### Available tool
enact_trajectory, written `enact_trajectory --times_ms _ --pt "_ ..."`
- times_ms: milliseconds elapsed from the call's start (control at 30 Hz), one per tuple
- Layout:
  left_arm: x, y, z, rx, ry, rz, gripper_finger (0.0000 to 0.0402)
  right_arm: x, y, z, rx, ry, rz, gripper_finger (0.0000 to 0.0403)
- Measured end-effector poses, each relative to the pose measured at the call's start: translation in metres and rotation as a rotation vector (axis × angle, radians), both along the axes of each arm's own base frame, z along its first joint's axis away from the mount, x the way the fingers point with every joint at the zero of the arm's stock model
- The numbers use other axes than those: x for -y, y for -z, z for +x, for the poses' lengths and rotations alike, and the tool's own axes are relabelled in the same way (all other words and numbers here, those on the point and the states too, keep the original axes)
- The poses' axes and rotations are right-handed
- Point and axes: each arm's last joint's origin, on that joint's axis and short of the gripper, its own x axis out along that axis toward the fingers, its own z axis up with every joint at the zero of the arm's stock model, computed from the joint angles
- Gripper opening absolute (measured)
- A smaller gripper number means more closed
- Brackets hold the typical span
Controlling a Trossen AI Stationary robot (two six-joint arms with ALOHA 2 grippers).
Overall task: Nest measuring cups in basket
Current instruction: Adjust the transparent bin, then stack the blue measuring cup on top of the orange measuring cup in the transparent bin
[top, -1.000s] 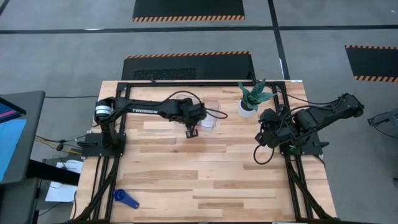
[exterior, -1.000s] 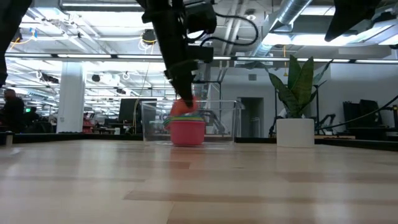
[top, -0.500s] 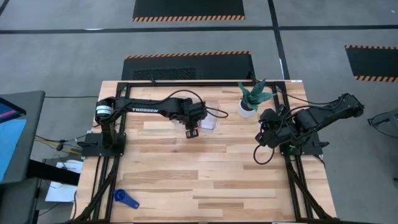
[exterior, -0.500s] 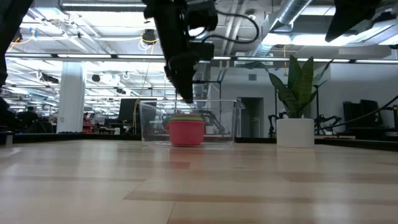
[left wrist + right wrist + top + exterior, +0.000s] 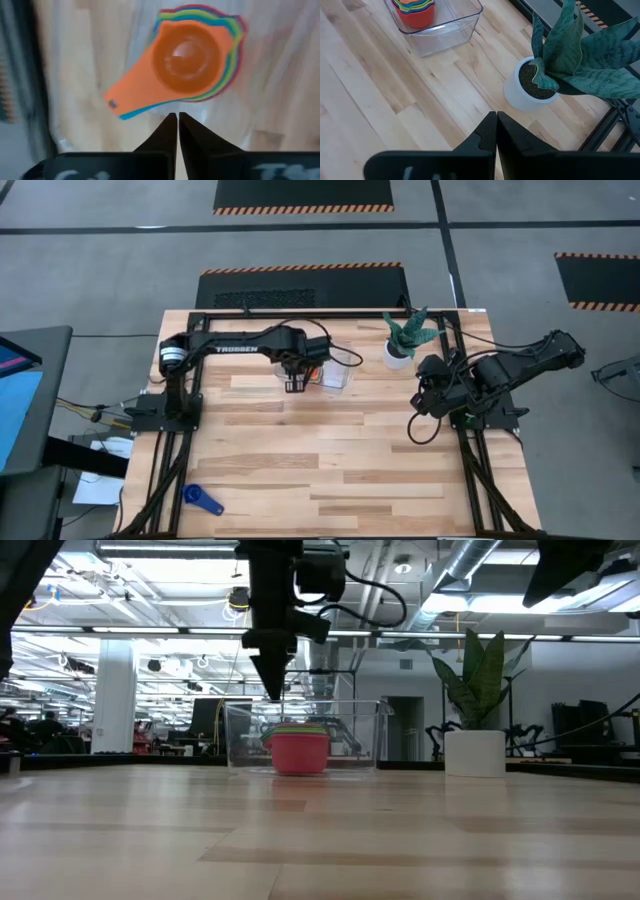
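Wooden table (image 5: 330, 460): left gripper (image 5: 273, 690) closed, empty, above nested cups (image 5: 296, 748) in basket (image 5: 355, 735).

A robotics laboratory in a large open industrial hall: two dark arms are bolted to a black metal frame (image 5: 180, 442) around a pale wooden bench (image 5: 330, 460), which stands on grey carpet tiles (image 5: 100, 270) crossed by dark seams. Black floor mats (image 5: 303, 194) edged with orange-and-black hazard stripes lie on the far side. At bench height the room opens onto exposed silver ventilation ducts (image 5: 470, 565), rows of strip lights (image 5: 130, 632), a white column (image 5: 115, 695) and distant workstations with monitors (image 5: 210, 718). A screen on a stand (image 5: 20, 395) and loose cables (image 5: 85, 412) sit at the left.
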Motion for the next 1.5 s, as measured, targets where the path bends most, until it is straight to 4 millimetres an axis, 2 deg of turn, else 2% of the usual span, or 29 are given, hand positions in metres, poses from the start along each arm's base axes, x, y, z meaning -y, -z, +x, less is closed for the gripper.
enact_trajectory --times_ms 233,467,667,767,833,900,1033,1100,1167,1267,1367,1433,1500 --pt "0.000 0.010 -0.011 -0.093 -0.060 -0.045 0.0002 0.000 0.000 0.000 -0.001 -0.001 0.001 0.0033" --pt "0.012 0.036 -0.019 -0.152 -0.076 -0.059 0.0000 0.000 0.000 -0.001 -0.012 -0.001 -0.003 0.0033" --pt "0.029 0.036 -0.016 -0.141 -0.061 -0.086 0.0000 0.001 0.001 -0.001 -0.017 -0.001 -0.006 0.0033" --pt "0.034 0.034 -0.016 -0.137 -0.063 -0.044 0.0000 0.001 0.001 -0.001 -0.017 -0.001 -0.006 0.0033" --pt "0.035 0.030 -0.017 -0.127 -0.078 -0.016 0.0000 0.001 0.001 -0.001 -0.015 0.000 -0.007 0.0033" --pt "0.035 0.016 -0.017 -0.096 -0.100 0.015 0.0000 0.001 0.001 -0.001 -0.015 0.000 -0.007 0.0033" --pt "0.047 -0.040 -0.024 0.038 -0.197 -0.014 0.0000 0.000 0.000 -0.001 -0.009 0.003 -0.004 0.0033" --pt "0.066 -0.062 -0.040 0.077 -0.216 -0.080 0.0000 0.000 0.000 -0.001 -0.008 0.004 -0.002 0.0033" --pt "0.091 -0.071 -0.064 0.061 -0.205 -0.068 0.0000 0.000 0.000 -0.001 -0.007 0.005 -0.002 0.0033" --pt "0.129 -0.072 -0.109 0.086 -0.234 -0.093 0.0000 0.000 0.000 -0.001 -0.006 0.006 -0.002 0.0033" --pt "0.166 -0.070 -0.151 0.183 -0.273 -0.276 0.0000 0.000 0.000 0.001 0.012 0.006 0.005 0.0033" --pt "0.188 -0.068 -0.171 0.229 -0.323 -0.400 0.0000 -0.001 0.000 0.002 0.026 0.007 0.011 0.0033" --pt "0.206 -0.064 -0.188 0.213 -0.381 -0.454 0.0000 -0.001 -0.001 0.003 0.041 0.008 0.017 0.0033"
